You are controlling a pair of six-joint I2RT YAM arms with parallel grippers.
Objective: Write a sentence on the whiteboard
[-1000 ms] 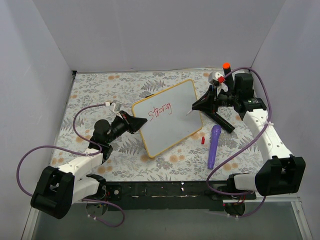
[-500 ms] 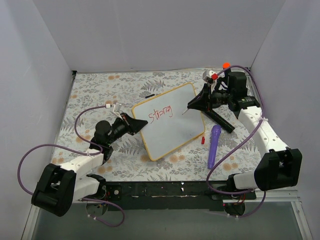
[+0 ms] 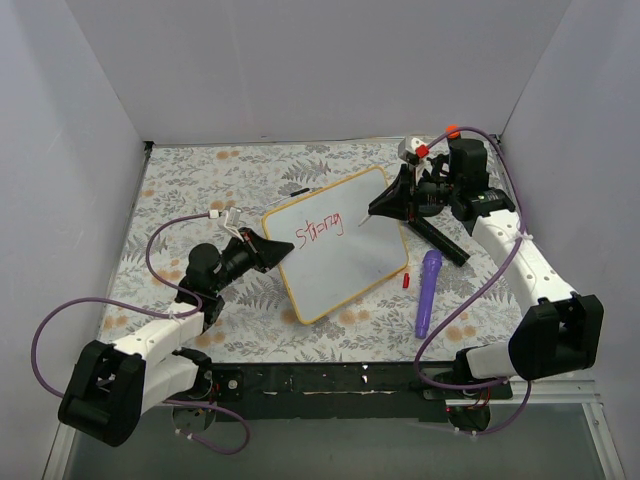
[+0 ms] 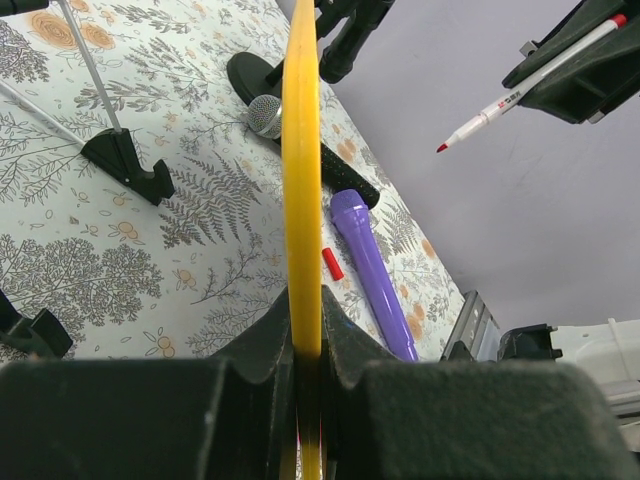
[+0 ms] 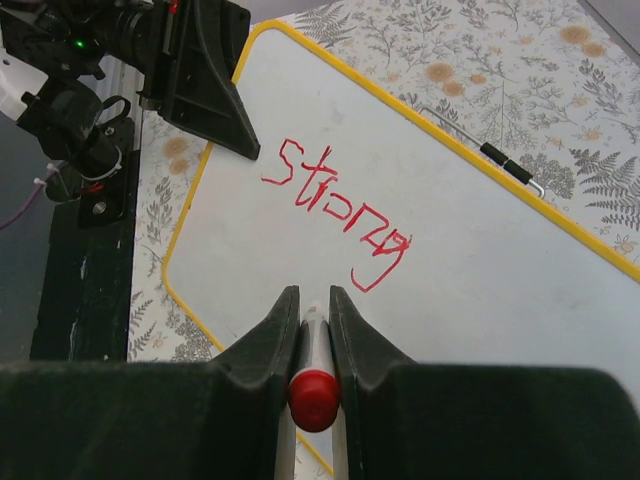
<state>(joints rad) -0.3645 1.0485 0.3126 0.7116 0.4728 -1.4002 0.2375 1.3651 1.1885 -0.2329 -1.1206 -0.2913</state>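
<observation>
The whiteboard (image 3: 335, 245) is held askew over the floral table (image 3: 180, 190), between the two arms. It is glossy white with a yellow frame and rounded corners. Its upper half carries one red word, "Strong" (image 3: 318, 228), in uneven letters. The left gripper (image 3: 272, 248) is clamped on the board's left edge; in the left wrist view the frame runs straight between its fingers (image 4: 345, 335). The right gripper (image 3: 388, 205) pinches a marker (image 5: 314, 390), whose tip points at the board just right of the word and, from the left wrist, looks clear of the surface. A red cap (image 3: 406, 280) lies beside the board's near-right edge. Against a second ago, the right gripper has moved left, bringing the tip nearer the word. No letters have been added.
</observation>
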